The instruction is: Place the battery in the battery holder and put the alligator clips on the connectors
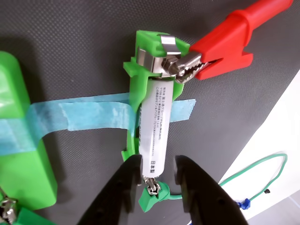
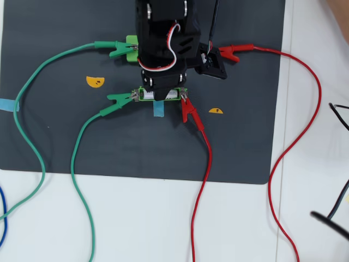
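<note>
Wrist view: close, looking down past the gripper (image 1: 159, 171) onto the battery holder (image 1: 136, 96). Overhead view: farther, straight down, sharing that holder (image 2: 140, 94).

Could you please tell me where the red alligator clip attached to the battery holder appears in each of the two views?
Wrist view: the red alligator clip is at upper right, its metal teeth biting the silver tab at the top end of the battery holder.
Overhead view: the same clip sits just right of centre, at the holder's right end.
Shared landmark: the blue tape under the holder.
</note>
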